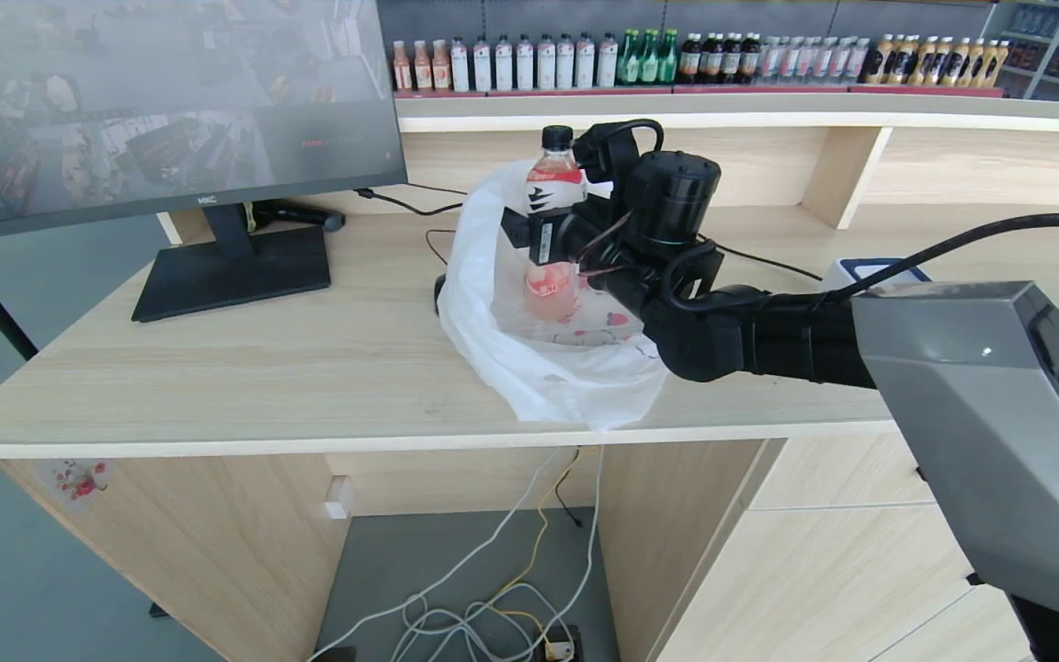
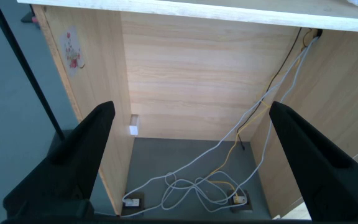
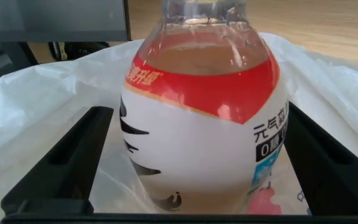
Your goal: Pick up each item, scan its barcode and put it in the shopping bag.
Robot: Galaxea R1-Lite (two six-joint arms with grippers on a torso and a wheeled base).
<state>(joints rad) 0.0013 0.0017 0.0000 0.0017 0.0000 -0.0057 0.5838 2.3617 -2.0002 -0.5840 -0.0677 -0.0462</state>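
A clear bottle (image 1: 552, 234) of pink drink with a black cap and a red and white label stands upright inside the open white shopping bag (image 1: 529, 363) on the counter. My right gripper (image 1: 548, 241) is open around the bottle's middle, reaching in from the right. In the right wrist view the bottle (image 3: 207, 118) sits between the two black fingers (image 3: 61, 165), with the bag (image 3: 36, 106) behind and around it. My left gripper (image 2: 191, 155) hangs open below the counter, facing the cavity under the desk.
A monitor (image 1: 162, 101) on a black stand sits at the counter's left rear. A white and blue device (image 1: 874, 273) lies right of the bag. Cables run across the counter and hang into the cavity (image 2: 216, 180). Shelves of bottles (image 1: 695, 57) line the back.
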